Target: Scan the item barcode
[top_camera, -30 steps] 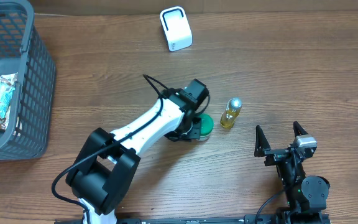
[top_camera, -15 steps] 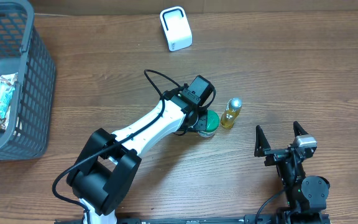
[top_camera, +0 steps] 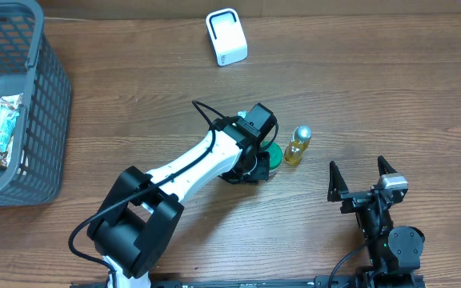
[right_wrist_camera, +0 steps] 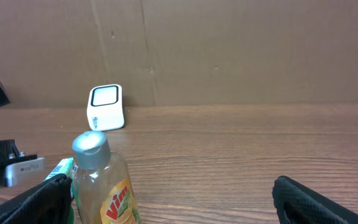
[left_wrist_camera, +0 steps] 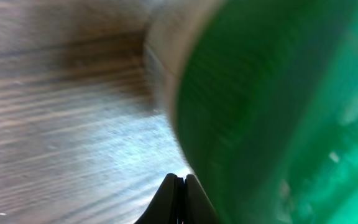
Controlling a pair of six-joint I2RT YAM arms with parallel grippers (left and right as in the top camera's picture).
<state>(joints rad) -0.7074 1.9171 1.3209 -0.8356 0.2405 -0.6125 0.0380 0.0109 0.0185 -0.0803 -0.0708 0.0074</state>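
Green round plastic tub (top_camera: pixel 269 157) mid-worktop, just beside small yellow silver-capped bottle (top_camera: pixel 298 146). Left gripper (left_wrist_camera: pixel 180 182) fingers clenched, empty, tips right beside tub. Right gripper (top_camera: pixel 359 172) fingers spread wide, holding nothing, near front edge.

Matt wood-grain table (top_camera: pixel 390 88), glossy clear bottle (top_camera: pixel 296 147) — green item (left_wrist_camera: pixel 278 112) seemingly smooth plastic.
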